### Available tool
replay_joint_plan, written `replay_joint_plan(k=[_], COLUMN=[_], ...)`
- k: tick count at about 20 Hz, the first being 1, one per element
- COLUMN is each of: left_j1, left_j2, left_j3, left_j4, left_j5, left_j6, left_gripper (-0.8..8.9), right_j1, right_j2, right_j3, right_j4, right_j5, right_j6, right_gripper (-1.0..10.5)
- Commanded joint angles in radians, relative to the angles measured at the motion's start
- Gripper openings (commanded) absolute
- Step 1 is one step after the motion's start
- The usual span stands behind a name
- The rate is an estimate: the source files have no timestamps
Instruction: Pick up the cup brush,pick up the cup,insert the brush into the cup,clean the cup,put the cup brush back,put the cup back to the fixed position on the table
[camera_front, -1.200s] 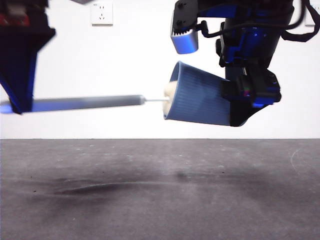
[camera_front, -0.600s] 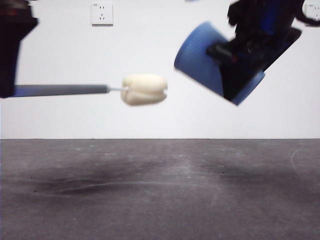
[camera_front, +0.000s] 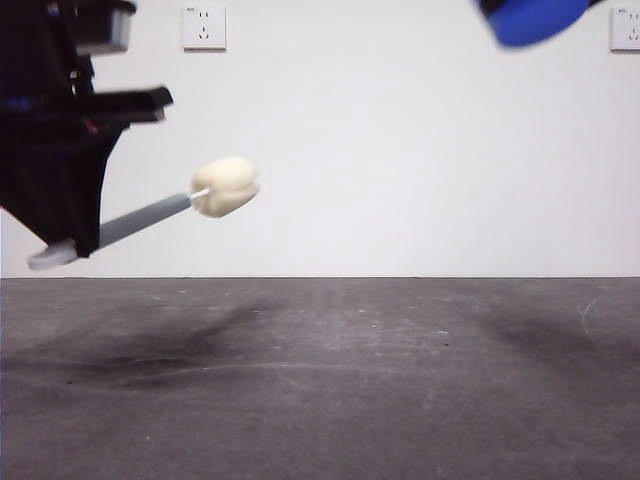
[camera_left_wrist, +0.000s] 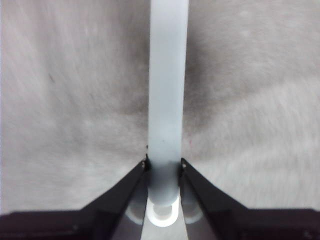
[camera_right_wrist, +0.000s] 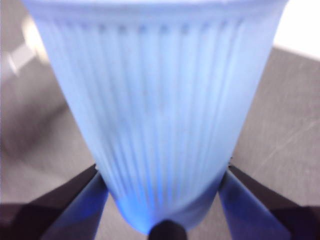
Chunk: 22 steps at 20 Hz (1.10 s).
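I am looking across the table (camera_front: 320, 380) and both my arms are up in the air. My left gripper (camera_left_wrist: 163, 167) is squeezing the cup brush (camera_front: 150, 215) near the end of its grey handle, with one jaw pressing on each side. In the front view the brush is sticking out from the big dark arm on the left side, tilting up, with its soft yellow sponge head at the high end. It is hanging well above the table and touching nothing else. My right gripper (camera_right_wrist: 162, 187) is hugging the cup (camera_right_wrist: 155, 100) low down near its base, one jaw on each side. In the front view only a blurry blue bit of the cup (camera_front: 530, 20) is peeking in at the top, far from the brush
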Motion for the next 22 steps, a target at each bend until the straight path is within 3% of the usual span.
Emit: replay_joint_plan(k=[1, 3, 8, 12, 22], left_j1=[0.008, 0.021, 0.027, 0.023, 0.023], left_j2=[0.003, 0.017, 0.153, 0.264, 0.408], left_j3=[-0.002, -0.002, -0.002, -0.001, -0.001], left_j4=[0.094, 0.133, 0.187, 0.261, 0.292], left_j5=[-0.002, 0.008, 0.053, 0.097, 0.098], left_j6=[-0.106, -0.139, -0.153, -0.156, -0.124], left_gripper=[-0.09, -0.09, -0.08, -0.08, -0.08], right_j1=[0.001, 0.001, 0.001, 0.001, 0.002], right_j2=[-0.076, -0.135, -0.220, -0.230, -0.229], right_j3=[0.004, 0.004, 0.004, 0.004, 0.004], right_j4=[0.008, 0.006, -0.035, -0.090, -0.106], right_j5=[-0.037, -0.079, -0.079, -0.079, -0.084], right_j6=[0.020, 0.029, 0.030, 0.032, 0.064], right_gripper=[-0.1, -0.1, -0.1, -0.1, -0.1])
